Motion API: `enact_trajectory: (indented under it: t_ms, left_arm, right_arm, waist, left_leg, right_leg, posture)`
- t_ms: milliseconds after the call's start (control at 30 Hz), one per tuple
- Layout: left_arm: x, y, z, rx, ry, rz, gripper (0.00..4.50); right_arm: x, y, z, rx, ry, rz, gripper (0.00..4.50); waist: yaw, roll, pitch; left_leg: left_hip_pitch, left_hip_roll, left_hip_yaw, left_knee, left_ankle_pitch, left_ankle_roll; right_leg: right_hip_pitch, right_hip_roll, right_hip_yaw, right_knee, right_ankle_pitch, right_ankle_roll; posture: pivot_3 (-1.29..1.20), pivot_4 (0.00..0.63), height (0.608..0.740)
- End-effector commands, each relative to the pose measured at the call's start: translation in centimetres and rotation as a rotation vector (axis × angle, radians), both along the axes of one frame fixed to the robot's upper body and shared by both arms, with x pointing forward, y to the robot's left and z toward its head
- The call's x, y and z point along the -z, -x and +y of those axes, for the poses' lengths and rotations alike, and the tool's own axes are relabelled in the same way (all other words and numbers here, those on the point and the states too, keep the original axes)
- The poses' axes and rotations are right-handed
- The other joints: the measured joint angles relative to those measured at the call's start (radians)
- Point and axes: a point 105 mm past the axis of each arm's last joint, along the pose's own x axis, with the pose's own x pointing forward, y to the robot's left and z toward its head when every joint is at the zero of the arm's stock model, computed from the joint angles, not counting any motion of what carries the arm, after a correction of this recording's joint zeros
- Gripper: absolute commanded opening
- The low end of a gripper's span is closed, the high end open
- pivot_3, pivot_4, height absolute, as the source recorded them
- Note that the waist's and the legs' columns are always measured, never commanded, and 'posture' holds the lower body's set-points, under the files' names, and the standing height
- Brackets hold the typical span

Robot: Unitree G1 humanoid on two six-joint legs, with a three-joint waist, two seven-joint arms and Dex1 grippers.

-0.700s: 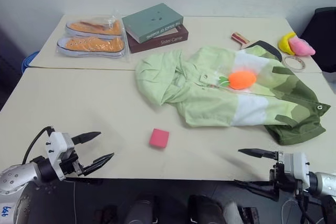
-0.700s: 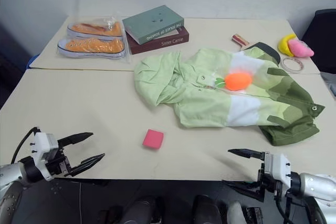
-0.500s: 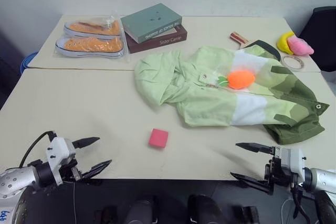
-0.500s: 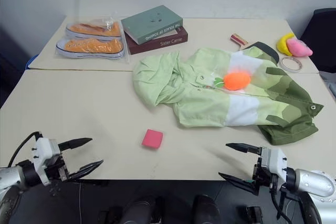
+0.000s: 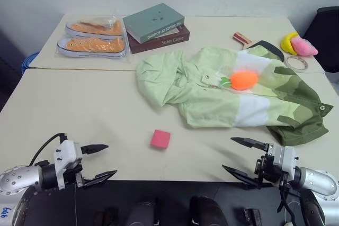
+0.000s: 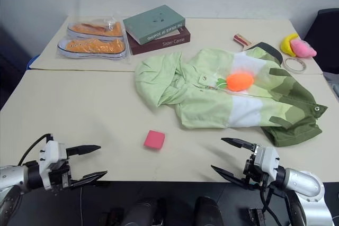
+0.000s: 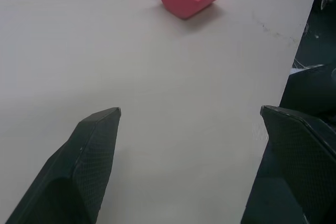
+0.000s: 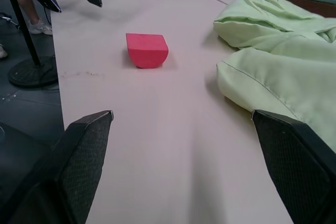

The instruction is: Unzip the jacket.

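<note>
Our left gripper [image 5: 99, 161] hangs at the near edge of the table [image 5: 79, 109], its two black fingers spread wide with nothing between them, pointing inward along the edge. Our right gripper [image 5: 239, 157] sits at the same near edge on the other side, also spread wide and empty, pointing in toward the left one. Between them, a little farther in, a pink block [image 5: 160, 139] lies on the bare beige top; the left wrist view shows it ahead of our fingers [image 7: 94, 145], and the right wrist view shows it [image 8: 147, 50] beside the jacket's pale green folds. The surface is two beige tables pushed together, with a seam running across under the hood. Behind the far table is a plain pale wall, and a dark chair [image 5: 328, 35] stands at the far right. The jacket [image 5: 233, 96] lies flat just beyond our right gripper, mostly on the right half of the near table, hood toward the middle and dark olive hem toward the right edge, with an orange charm [image 5: 244, 80] resting on its chest. It is apart from both grippers, nearer the right one. On the far table are bagged orange shoes [image 5: 92, 38], two stacked books [image 5: 156, 27], a tape ring [image 5: 296, 63] and yellow and pink toys [image 5: 298, 45].
</note>
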Motion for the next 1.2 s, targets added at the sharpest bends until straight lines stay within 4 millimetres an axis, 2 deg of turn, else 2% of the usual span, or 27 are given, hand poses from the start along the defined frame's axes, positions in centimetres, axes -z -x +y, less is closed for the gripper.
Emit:
enact_trajectory:
  t_ms: [33, 133, 233, 367, 467, 600, 733, 833, 933, 967, 1000, 1033, 1067, 1100, 1167, 1200]
  left_arm:
    - [0.0, -0.6, -2.9, 0.089, 0.002, -0.024, 4.50]
    - [-0.1, -2.7, -6.7, 0.140, 0.065, -0.083, 4.50]
    - [0.2, -4.9, -9.7, 0.158, 0.081, -0.129, 4.50]
    - [1.1, -7.3, -12.8, 0.161, 0.064, -0.143, 4.50]
    - [2.0, -7.8, -13.7, 0.187, 0.022, -0.150, 3.90]
    - [2.6, -7.5, -13.7, 0.201, 0.006, -0.125, 2.67]
    - [1.4, -8.5, -13.2, 0.095, 0.089, -0.151, 1.45]
    - [-0.3, -9.3, -10.7, -0.080, 0.235, -0.167, 0.87]
    - [-1.6, -10.2, -6.1, -0.338, 0.327, -0.209, 0.81]
    - [-1.7, -10.3, -5.1, -0.390, 0.340, -0.212, 0.80]
    - [-2.0, -10.4, -1.6, -0.548, 0.356, -0.234, 0.80]
    - [-2.2, -10.2, 1.3, -0.672, 0.358, -0.254, 0.80]
    - [-2.4, -10.0, 3.2, -0.754, 0.359, -0.269, 0.80]
    - [-2.4, -9.3, 6.5, -0.879, 0.347, -0.287, 0.80]
    - [-2.4, -7.8, 11.3, -1.064, 0.314, -0.305, 0.80]
    - [-2.3, -7.2, 12.8, -1.124, 0.313, -0.301, 0.80]
  right_arm:
    - [-2.1, 0.3, 2.0, -0.076, -0.039, -0.092, 4.43]
    - [-2.4, -0.2, 2.7, -0.091, -0.023, -0.125, 4.43]
    - [-2.5, -0.5, 3.0, -0.089, -0.028, -0.126, 4.43]
    - [-2.5, -0.7, 3.5, -0.094, -0.035, -0.116, 4.43]
    - [-2.6, -1.1, 3.8, -0.087, -0.045, -0.119, 4.50]
    - [-2.9, -1.6, 3.7, -0.069, -0.054, -0.123, 4.50]
    - [-2.9, -1.7, 3.8, -0.068, -0.055, -0.125, 4.50]
    - [-2.9, -1.7, 4.3, -0.092, -0.065, -0.122, 4.50]
    - [-3.2, -2.1, 5.1, -0.119, -0.076, -0.135, 4.50]
    - [-3.2, -2.2, 5.2, -0.123, -0.078, -0.137, 4.50]
    - [-3.5, -2.4, 5.7, -0.138, -0.090, -0.142, 4.50]
    - [-3.6, -2.6, 6.2, -0.151, -0.100, -0.144, 4.50]
    - [-3.8, -2.7, 6.5, -0.161, -0.107, -0.146, 4.50]
    - [-3.9, -2.8, 7.2, -0.180, -0.117, -0.148, 4.50]
    - [-3.8, -3.1, 8.4, -0.213, -0.114, -0.145, 4.50]
    - [-3.8, -3.3, 8.9, -0.221, -0.112, -0.145, 4.50]
  waist:
    - [-0.001, 0.000, 0.000]
    - [0.006, 0.000, 0.000]
    - [0.008, -0.001, 0.000]
    - [0.003, -0.001, -0.001]
    - [-0.003, -0.001, -0.001]
    - [0.000, -0.001, -0.001]
    - [0.003, -0.001, -0.001]
    - [0.001, -0.001, 0.000]
    - [-0.011, -0.002, 0.000]
    - [-0.014, -0.002, 0.000]
    - [-0.014, -0.002, 0.000]
    - [-0.022, -0.002, 0.000]
    - [-0.024, -0.003, 0.000]
    - [-0.023, -0.003, 0.000]
    - [-0.027, -0.004, 0.000]
    - [-0.025, -0.004, 0.000]
  left_leg:
    - [0.000, 0.000, 0.000, 0.000, 0.000, 0.000]
    - [0.001, -0.001, 0.000, 0.001, 0.001, 0.000]
    - [0.001, -0.003, 0.000, 0.001, 0.001, 0.001]
    - [0.000, -0.004, 0.000, 0.001, 0.005, 0.007]
    - [0.001, -0.004, 0.003, 0.001, 0.006, 0.008]
    - [0.001, -0.003, 0.004, 0.001, 0.006, 0.008]
    - [0.001, -0.003, 0.001, 0.002, 0.006, 0.008]
    - [0.001, -0.003, 0.000, 0.002, 0.006, 0.008]
    - [0.001, -0.001, 0.000, 0.002, 0.007, 0.007]
    - [0.001, -0.001, 0.000, 0.002, 0.007, 0.007]
    - [0.001, -0.001, 0.000, 0.002, 0.007, 0.006]
    - [0.001, -0.001, 0.000, 0.002, 0.007, 0.006]
    - [0.001, 0.000, 0.000, 0.002, 0.007, 0.006]
    - [0.001, 0.000, 0.000, 0.002, 0.008, 0.006]
    - [0.001, 0.000, -0.001, 0.001, 0.008, 0.005]
    - [0.001, 0.000, -0.001, 0.001, 0.008, 0.005]
  right_leg:
    - [0.000, 0.000, 0.000, 0.000, 0.000, 0.000]
    - [0.000, 0.000, 0.000, 0.002, 0.000, 0.000]
    - [0.000, -0.001, 0.000, 0.004, 0.000, 0.000]
    - [0.001, 0.002, -0.003, 0.008, 0.000, 0.001]
    - [0.000, 0.004, -0.005, 0.008, 0.000, 0.001]
    - [0.000, 0.001, -0.004, 0.008, 0.001, 0.001]
    - [0.001, -0.001, -0.001, 0.006, 0.001, 0.001]
    - [0.001, -0.001, 0.000, 0.006, 0.001, 0.001]
    - [0.001, 0.000, -0.001, 0.006, 0.001, 0.001]
    - [0.001, 0.000, -0.001, 0.006, 0.000, 0.001]
    - [0.001, 0.000, -0.001, 0.006, 0.001, 0.001]
    - [0.001, 0.000, -0.002, 0.006, 0.000, 0.001]
    - [0.001, 0.001, -0.001, 0.006, 0.001, 0.001]
    - [0.001, 0.001, -0.002, 0.007, 0.000, 0.001]
    - [0.000, 0.001, -0.002, 0.007, 0.000, 0.001]
    - [0.000, 0.001, -0.002, 0.008, 0.000, 0.001]
  posture:
    - [0.00, 0.150, 0.740]
    - [0.00, 0.150, 0.740]
    - [0.00, 0.150, 0.740]
    - [0.00, 0.150, 0.740]
    - [0.00, 0.150, 0.740]
    - [0.00, 0.150, 0.740]
    - [0.00, 0.150, 0.740]
    - [0.00, 0.150, 0.740]
    - [0.00, 0.150, 0.740]
    - [0.00, 0.150, 0.740]
    - [0.00, 0.150, 0.740]
    - [0.00, 0.150, 0.740]
    - [0.00, 0.150, 0.740]
    - [0.00, 0.150, 0.740]
    - [0.00, 0.150, 0.740]
    - [0.00, 0.150, 0.740]
